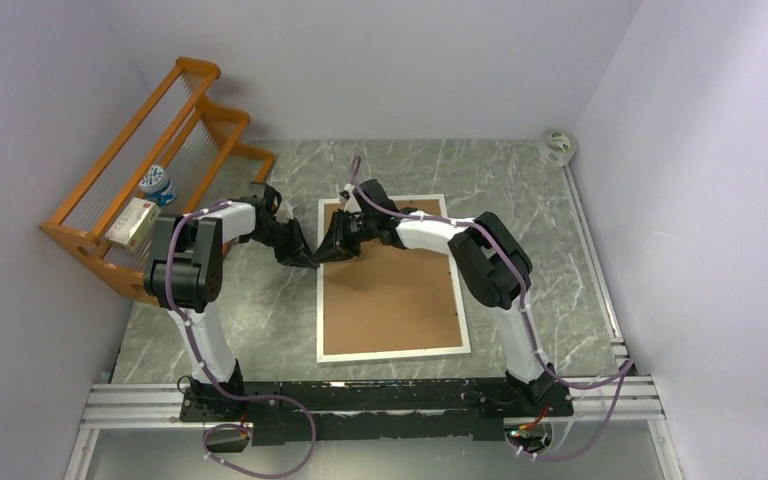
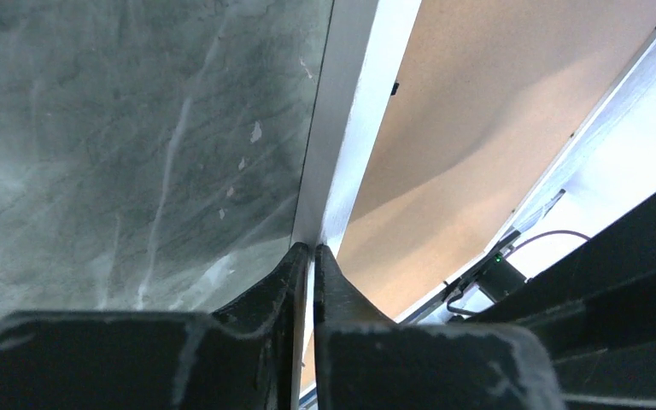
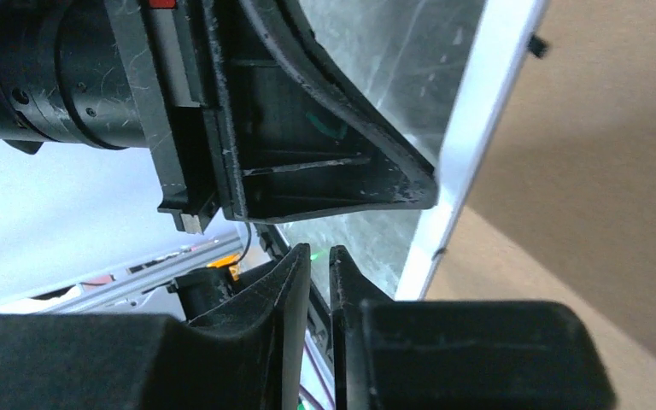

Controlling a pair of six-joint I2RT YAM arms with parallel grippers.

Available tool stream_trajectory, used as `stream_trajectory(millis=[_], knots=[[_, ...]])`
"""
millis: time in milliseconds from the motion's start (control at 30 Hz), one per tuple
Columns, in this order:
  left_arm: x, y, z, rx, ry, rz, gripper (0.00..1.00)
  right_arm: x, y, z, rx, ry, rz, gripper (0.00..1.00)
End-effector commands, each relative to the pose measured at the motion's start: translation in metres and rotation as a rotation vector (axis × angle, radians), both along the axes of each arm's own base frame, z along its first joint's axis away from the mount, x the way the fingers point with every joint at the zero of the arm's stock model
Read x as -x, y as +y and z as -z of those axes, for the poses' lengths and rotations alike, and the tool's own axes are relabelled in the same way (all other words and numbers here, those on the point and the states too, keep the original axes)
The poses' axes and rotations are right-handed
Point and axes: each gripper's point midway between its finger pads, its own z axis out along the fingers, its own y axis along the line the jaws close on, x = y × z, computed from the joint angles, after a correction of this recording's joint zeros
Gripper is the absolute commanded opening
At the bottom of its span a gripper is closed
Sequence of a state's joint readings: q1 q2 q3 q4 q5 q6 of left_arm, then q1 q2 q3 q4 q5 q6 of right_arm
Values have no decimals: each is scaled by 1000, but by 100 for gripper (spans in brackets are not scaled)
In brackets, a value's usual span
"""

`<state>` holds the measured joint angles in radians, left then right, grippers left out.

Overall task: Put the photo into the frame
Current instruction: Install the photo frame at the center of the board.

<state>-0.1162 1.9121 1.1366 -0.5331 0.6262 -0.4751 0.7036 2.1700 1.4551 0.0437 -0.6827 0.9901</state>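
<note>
— The grey marble table is carrying what?
— The frame, lying mid-table, brown back facing up.
— And the grippers?
— The left gripper is resting shut at its left rim. The right gripper is hovering beside, jaws nearly together on nothing visible.
— The photo?
— Not showing. I'm guessing the back is needing opening first.

1. Robot lab cell: left arm and right arm bolted to an aluminium rail at the table edge.
2. Plain pale walls box in a marble-look tabletop on three sides.
3. Loose purple cables trail off the bases.
4. Staged props: orange rack, tape roll.
</note>
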Motion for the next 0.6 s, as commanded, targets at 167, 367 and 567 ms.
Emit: stream_trajectory(millis=[167,367,567], knots=[[17,3,14,-43,93,21,6,13,4,11,49,77,-57,12],[21,2,20,-38,123,14,6,17,4,22,65,108,-55,13],[21,5,23,-59,137,15,8,23,-1,38,101,147,-53,14]])
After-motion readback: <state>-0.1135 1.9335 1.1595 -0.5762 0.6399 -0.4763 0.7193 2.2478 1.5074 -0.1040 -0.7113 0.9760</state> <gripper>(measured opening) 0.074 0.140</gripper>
